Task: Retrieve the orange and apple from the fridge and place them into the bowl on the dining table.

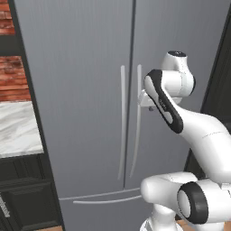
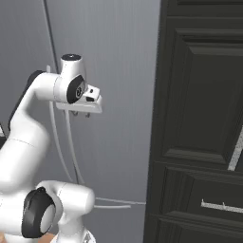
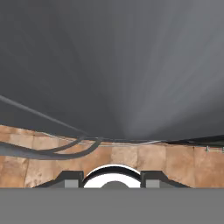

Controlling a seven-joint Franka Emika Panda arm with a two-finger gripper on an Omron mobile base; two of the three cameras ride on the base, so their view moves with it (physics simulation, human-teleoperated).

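Left base view is showing the fridge (image 1: pixel 81 113) with both doors shut, so orange and apple are presumably sitting inside, unseen. Left to right: left handle (image 1: pixel 122 122), right handle (image 1: pixel 137 122), then the gripper (image 1: pixel 148 103) pressing in just beside the right handle, probably lining up for a pull. Hand is pointing down the door face; the fingers are mostly hidden, so their spread cannot be told. Black cabinet (image 2: pixel 199 118) is standing right of the fridge.
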